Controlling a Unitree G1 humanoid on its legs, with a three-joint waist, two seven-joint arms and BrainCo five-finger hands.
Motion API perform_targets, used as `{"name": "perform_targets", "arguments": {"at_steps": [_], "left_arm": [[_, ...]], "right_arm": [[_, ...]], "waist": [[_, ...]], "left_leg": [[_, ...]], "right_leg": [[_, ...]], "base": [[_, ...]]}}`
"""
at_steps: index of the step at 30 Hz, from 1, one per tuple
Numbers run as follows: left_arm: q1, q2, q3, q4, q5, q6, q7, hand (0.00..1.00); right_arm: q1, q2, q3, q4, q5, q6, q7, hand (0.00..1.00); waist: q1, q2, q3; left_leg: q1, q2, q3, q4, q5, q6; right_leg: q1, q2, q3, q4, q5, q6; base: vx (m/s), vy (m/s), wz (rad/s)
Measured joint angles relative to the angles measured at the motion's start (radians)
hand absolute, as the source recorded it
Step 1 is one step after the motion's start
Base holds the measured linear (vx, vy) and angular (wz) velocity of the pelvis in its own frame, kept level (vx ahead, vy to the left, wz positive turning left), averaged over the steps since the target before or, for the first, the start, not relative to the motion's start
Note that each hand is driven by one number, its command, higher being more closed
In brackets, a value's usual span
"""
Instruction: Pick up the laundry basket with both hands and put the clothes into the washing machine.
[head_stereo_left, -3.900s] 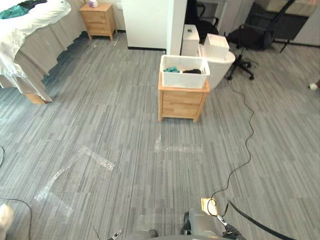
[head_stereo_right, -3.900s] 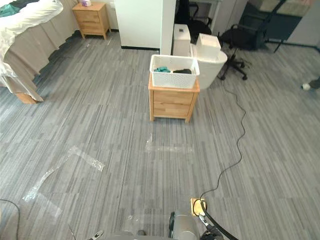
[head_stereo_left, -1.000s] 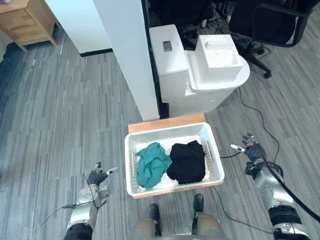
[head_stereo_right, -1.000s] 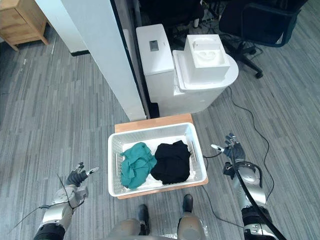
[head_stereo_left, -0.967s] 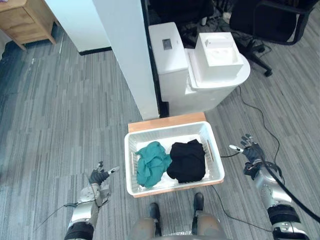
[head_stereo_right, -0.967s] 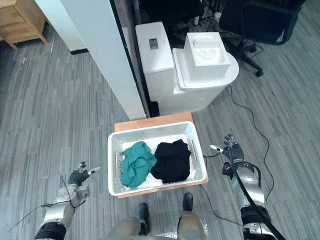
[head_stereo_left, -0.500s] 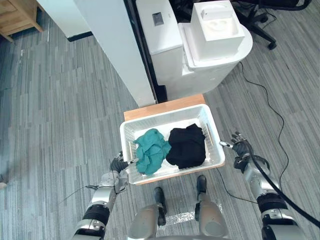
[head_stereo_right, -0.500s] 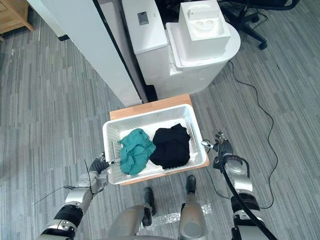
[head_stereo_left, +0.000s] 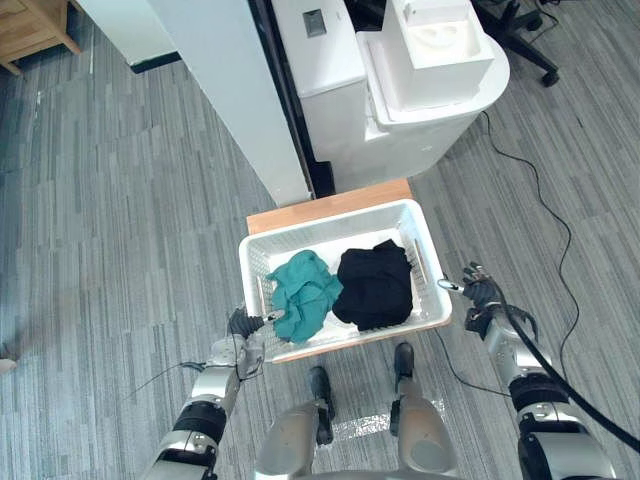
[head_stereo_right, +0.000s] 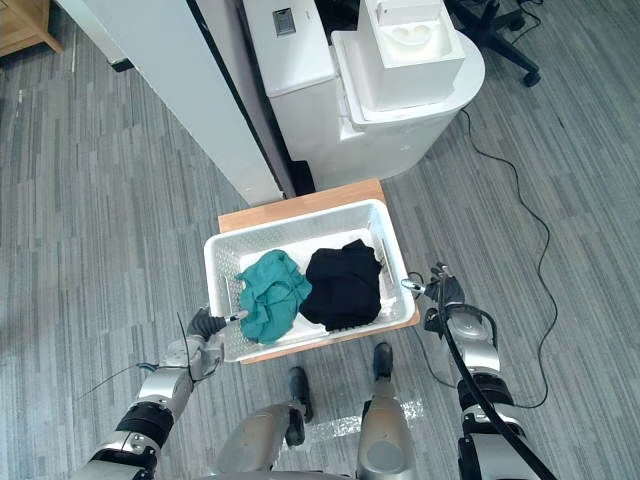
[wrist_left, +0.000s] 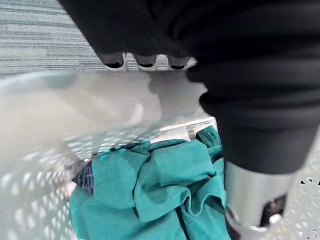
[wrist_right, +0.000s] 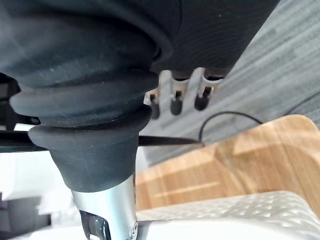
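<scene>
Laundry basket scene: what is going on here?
The robot stands over a laundry basket on a wooden cabinet, with a teal garment and a black garment inside. Its left hand is at the basket's left rim, its right hand open beside the right rim. The basket is not yet lifted; a toilet stands beyond.
</scene>
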Motion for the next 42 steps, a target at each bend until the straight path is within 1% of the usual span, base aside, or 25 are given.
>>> {"name": "perform_targets", "arguments": {"at_steps": [2, 5, 18, 22, 24, 31, 34, 38, 41, 42], "left_arm": [[-0.007, 0.000, 0.000, -0.017, 0.000, 0.000, 0.003, 0.00], [-0.005, 0.000, 0.000, -0.040, 0.000, 0.000, 0.018, 0.00], [-0.021, 0.003, 0.003, -0.124, 0.000, 0.000, 0.025, 0.00], [-0.051, 0.008, 0.007, -0.156, -0.001, -0.001, 0.042, 0.00], [-0.056, 0.015, 0.007, -0.171, -0.001, -0.002, 0.042, 0.00], [-0.103, 0.024, 0.004, -0.172, -0.010, -0.001, 0.059, 0.00], [-0.118, 0.023, 0.004, -0.175, -0.010, -0.003, 0.067, 0.00], [-0.143, 0.023, 0.000, -0.173, -0.010, -0.008, 0.084, 0.00], [-0.158, 0.021, -0.005, -0.147, -0.010, -0.001, 0.088, 0.00], [-0.159, 0.020, -0.006, -0.137, -0.011, -0.001, 0.089, 1.00]], "right_arm": [[-0.025, 0.000, 0.000, 0.000, -0.001, 0.000, -0.004, 0.00], [-0.041, 0.000, 0.001, -0.001, -0.001, 0.000, -0.004, 0.00], [-0.110, -0.002, 0.009, -0.069, -0.030, 0.001, -0.017, 0.00], [-0.161, -0.027, 0.017, -0.080, -0.030, 0.001, -0.017, 0.00], [-0.177, -0.039, 0.042, -0.081, -0.030, 0.001, -0.017, 0.00], [-0.185, -0.042, 0.055, -0.082, -0.033, 0.001, -0.017, 0.00], [-0.187, -0.041, 0.079, -0.082, -0.041, 0.002, -0.017, 0.00], [-0.206, -0.029, 0.080, -0.080, -0.053, 0.010, -0.017, 0.00], [-0.218, -0.018, 0.080, -0.076, -0.068, 0.016, -0.017, 0.00], [-0.224, -0.018, 0.080, -0.073, -0.073, 0.016, -0.017, 0.00]], "waist": [[0.000, 0.000, 0.022], [0.002, 0.001, 0.026], [0.006, 0.001, 0.049], [0.006, 0.001, 0.078], [0.006, 0.001, 0.079], [0.005, 0.000, 0.081], [0.006, 0.001, 0.082], [0.006, 0.002, 0.098], [0.005, 0.002, 0.098], [0.004, 0.002, 0.098]], "left_leg": [[-0.001, -0.001, 0.001, 0.003, 0.001, 0.001], [-0.010, 0.000, 0.000, 0.005, 0.002, 0.000], [-0.046, 0.001, -0.011, 0.024, 0.002, 0.000], [-0.061, 0.001, -0.015, 0.039, 0.002, 0.000], [-0.077, 0.002, -0.016, 0.045, 0.002, 0.000], [-0.098, 0.003, -0.019, 0.053, 0.002, 0.000], [-0.110, 0.003, -0.021, 0.055, 0.002, 0.000], [-0.122, 0.002, -0.022, 0.058, 0.002, 0.000], [-0.138, 0.001, -0.022, 0.058, 0.002, 0.000], [-0.139, 0.001, -0.022, 0.057, 0.002, 0.000]], "right_leg": [[-0.001, -0.001, 0.005, 0.001, 0.002, -0.002], [-0.010, 0.000, 0.008, 0.003, 0.002, -0.002], [-0.036, 0.000, 0.016, 0.013, 0.002, -0.002], [-0.047, -0.001, 0.033, 0.023, 0.002, -0.002], [-0.062, -0.001, 0.034, 0.028, 0.002, -0.002], [-0.080, -0.001, 0.034, 0.030, 0.003, -0.003], [-0.090, -0.001, 0.034, 0.030, 0.003, -0.003], [-0.101, -0.002, 0.034, 0.032, 0.003, -0.003], [-0.117, -0.002, 0.035, 0.033, 0.003, -0.003], [-0.117, -0.002, 0.035, 0.033, 0.003, -0.003]], "base": [[-0.06, 0.013, -0.02], [-0.05, 0.002, 0.00], [0.00, 0.003, 0.02], [-0.02, 0.008, 0.02], [-0.04, 0.009, 0.02], [0.00, 0.000, 0.00], [0.00, 0.000, 0.00], [0.00, 0.000, 0.00], [0.00, 0.000, 0.00], [0.00, 0.000, 0.00]]}}
